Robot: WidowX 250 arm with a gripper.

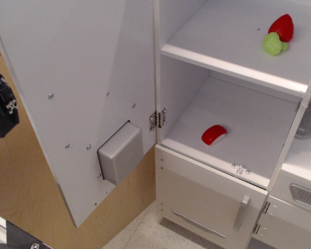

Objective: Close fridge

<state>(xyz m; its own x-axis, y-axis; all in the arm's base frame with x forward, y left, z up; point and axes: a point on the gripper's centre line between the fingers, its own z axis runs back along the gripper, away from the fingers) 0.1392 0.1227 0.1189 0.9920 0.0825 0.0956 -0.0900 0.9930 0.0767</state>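
The white fridge (233,67) stands open, with two white shelves in view. Its large door (88,78) is swung wide to the left, inner face toward me, with a grey box (119,152) bulging near its lower edge. A metal hinge (156,119) joins door and cabinet. My black gripper (1,115) shows only partly at the far left edge, beside the door's free edge. Its fingers are mostly cut off by the frame, so I cannot tell open from shut.
A red strawberry (281,26) and a green toy fruit (272,44) lie on the upper shelf. A red-and-white toy (213,134) lies on the lower shelf. A smaller white door (207,199) with a short grey handle (241,211) is below. A wooden panel (20,197) stands behind the door.
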